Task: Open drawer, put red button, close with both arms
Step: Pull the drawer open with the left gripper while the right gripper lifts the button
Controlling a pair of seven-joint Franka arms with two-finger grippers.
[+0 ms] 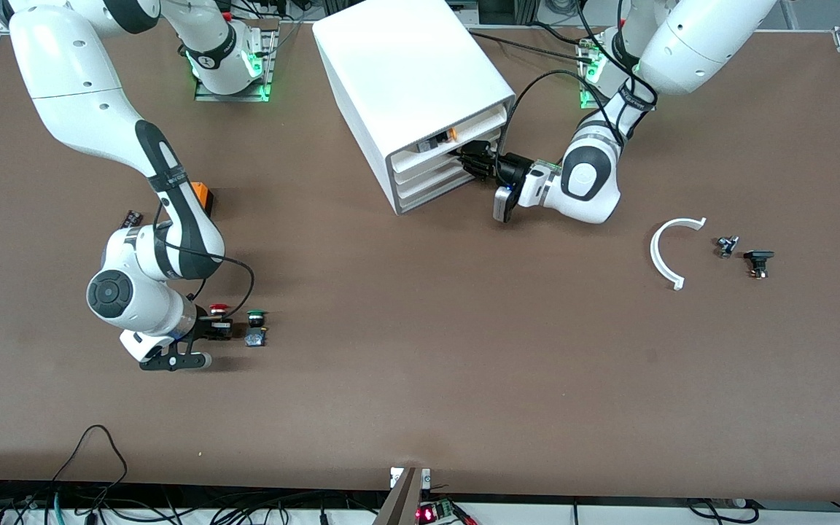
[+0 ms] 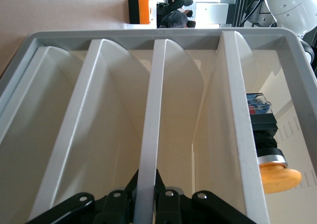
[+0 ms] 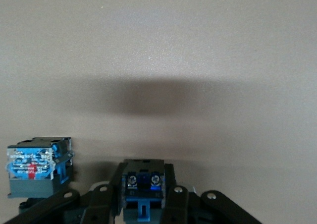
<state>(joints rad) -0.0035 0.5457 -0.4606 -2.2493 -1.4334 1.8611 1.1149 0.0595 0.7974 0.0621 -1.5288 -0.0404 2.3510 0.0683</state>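
Front view: right gripper (image 1: 217, 326) clamps red button (image 1: 219, 309); left gripper (image 1: 480, 162) pinches drawer (image 1: 440, 167).

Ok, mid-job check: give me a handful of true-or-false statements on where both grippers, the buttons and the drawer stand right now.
1. The left gripper is at the front of the white cabinet, clamped on a drawer front edge. True.
2. The right gripper is shut on the red button. True.
3. The green button already lies in the drawer. False: it stands on the table beside the red button.
4. The top tier is empty. False: an orange-capped part lies in it.
5. The white curved piece lies at the right arm's end of the table. False: at the left arm's end.
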